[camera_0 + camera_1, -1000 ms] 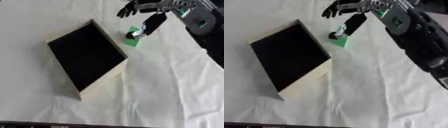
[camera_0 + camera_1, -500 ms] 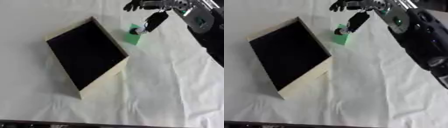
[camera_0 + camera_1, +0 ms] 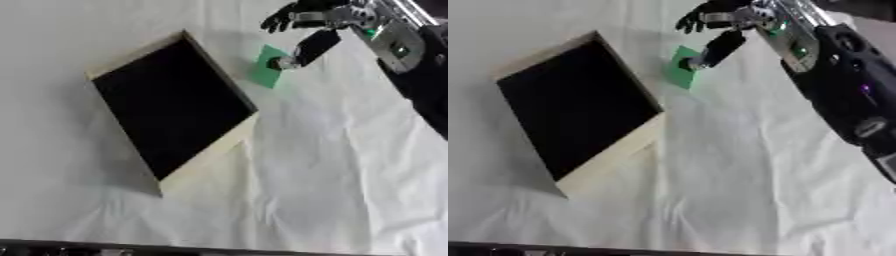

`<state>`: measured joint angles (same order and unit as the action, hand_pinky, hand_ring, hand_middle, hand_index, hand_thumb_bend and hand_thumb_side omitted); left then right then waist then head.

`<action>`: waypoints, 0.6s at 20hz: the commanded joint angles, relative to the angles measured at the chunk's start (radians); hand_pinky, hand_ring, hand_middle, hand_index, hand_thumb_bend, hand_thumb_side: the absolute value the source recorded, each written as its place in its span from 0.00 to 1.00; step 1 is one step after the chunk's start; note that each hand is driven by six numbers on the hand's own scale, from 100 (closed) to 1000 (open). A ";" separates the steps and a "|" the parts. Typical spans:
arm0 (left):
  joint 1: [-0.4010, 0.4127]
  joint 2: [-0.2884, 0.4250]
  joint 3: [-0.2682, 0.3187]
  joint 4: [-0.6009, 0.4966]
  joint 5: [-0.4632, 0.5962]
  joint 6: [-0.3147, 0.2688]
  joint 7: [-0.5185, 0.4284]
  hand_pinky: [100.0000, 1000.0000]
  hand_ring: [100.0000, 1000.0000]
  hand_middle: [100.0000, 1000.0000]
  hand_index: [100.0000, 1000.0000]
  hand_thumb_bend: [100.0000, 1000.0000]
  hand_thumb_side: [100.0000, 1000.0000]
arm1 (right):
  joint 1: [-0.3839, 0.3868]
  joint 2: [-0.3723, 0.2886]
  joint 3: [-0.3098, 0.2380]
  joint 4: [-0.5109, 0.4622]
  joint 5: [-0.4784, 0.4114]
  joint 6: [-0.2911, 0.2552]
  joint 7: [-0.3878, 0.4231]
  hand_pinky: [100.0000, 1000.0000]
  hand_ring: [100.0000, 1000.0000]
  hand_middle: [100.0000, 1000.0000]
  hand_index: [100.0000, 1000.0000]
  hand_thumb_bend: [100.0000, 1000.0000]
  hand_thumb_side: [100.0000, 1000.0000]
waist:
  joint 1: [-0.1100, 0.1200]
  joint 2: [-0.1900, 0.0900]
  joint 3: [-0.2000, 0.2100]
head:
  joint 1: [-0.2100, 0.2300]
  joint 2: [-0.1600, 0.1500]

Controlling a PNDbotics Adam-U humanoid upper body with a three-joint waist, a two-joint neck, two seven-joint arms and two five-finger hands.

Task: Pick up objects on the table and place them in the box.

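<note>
Fingers of the right hand spread out and fairly straight over the far right part of the surface, while the thumb reaches down and its tip touches the green block, or a small dark round thing on the block; I cannot tell which. Nothing looks pinched or lifted, so I read the hand as open and holding nothing. The green block lies flat on the cloth just beside the far right corner of the box, apart from its wall. The left hand shows in neither view. To do this step well, the fingers would probably need to come down on the side of the block opposite the thumb, closing across its width, then lift it straight up before crossing the near wall, since that wall stands close enough to catch an edge. The block looks chunky and rigid with sharp corners, so it may slide on the cloth instead of rising. The cloth is white, soft and creased. The box is a shallow rectangle with pale, wood-coloured walls and a matt black inside, lying askew to the surface's edges.
</note>
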<state>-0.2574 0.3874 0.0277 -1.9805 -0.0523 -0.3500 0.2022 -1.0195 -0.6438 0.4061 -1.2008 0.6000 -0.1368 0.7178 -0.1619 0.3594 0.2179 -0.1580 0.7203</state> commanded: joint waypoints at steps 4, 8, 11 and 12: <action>-0.010 0.005 -0.003 -0.020 -0.002 0.001 -0.004 0.53 0.64 0.65 0.75 0.00 0.61 | -0.015 -0.003 -0.023 0.022 -0.036 0.029 0.004 0.82 0.85 0.82 1.00 0.18 0.71 | 0.004 -0.013 0.004 | -0.004 0.003; -0.013 0.004 -0.004 -0.020 -0.002 0.002 -0.006 0.53 0.64 0.65 0.75 0.00 0.61 | -0.010 0.011 -0.032 0.060 -0.007 0.042 -0.009 0.81 0.85 0.82 1.00 0.19 0.72 | 0.002 -0.009 0.010 | -0.006 0.003; -0.013 0.003 -0.004 -0.020 -0.002 0.002 -0.006 0.53 0.64 0.65 0.75 0.00 0.61 | -0.006 0.017 -0.035 0.080 0.003 0.034 -0.007 0.79 0.83 0.78 0.99 0.19 0.72 | 0.001 -0.008 0.012 | -0.004 0.005; -0.013 0.002 -0.005 -0.020 -0.002 0.002 -0.006 0.53 0.64 0.65 0.75 0.00 0.61 | -0.006 0.019 -0.035 0.083 0.005 0.031 -0.006 0.79 0.82 0.77 0.99 0.18 0.72 | 0.001 -0.009 0.011 | -0.003 0.006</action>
<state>-0.2628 0.3830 0.0222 -1.9805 -0.0524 -0.3472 0.1994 -1.0152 -0.6077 0.3818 -1.1252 0.5899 -0.1031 0.7115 -0.1687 0.3689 0.2290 -0.1611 0.7205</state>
